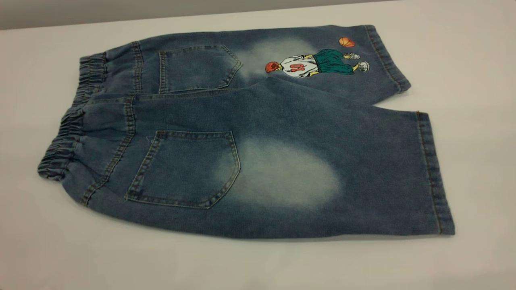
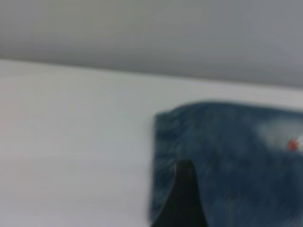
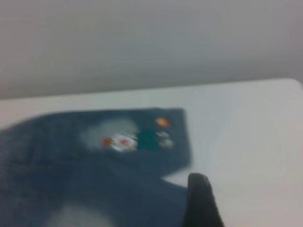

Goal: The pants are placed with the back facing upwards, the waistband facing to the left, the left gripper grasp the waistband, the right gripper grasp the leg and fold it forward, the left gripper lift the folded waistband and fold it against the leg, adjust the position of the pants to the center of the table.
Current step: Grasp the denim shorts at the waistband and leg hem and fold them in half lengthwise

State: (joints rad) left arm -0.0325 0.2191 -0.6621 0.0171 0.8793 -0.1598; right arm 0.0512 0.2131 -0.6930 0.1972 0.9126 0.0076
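Observation:
The pants (image 1: 258, 121) lie flat on the table (image 1: 258, 266), back up, both patch pockets showing. The ruched waistband (image 1: 68, 133) is at the left. The plain leg (image 1: 282, 177) with its pale oval is the nearer one; the far leg carries the cartoon print (image 1: 314, 64). Neither gripper appears in the exterior view. In the left wrist view a black tip of the left gripper (image 2: 182, 198) hangs over the waistband (image 2: 163, 156). In the right wrist view a black tip of the right gripper (image 3: 201, 203) hovers by the leg's hem (image 3: 175, 194), with the cartoon print (image 3: 137, 139) beyond.
Bare white tabletop (image 1: 80, 249) surrounds the shorts on all sides. The table's far edge (image 1: 121, 18) runs along the back, with a grey wall behind it. Nothing else lies on the table.

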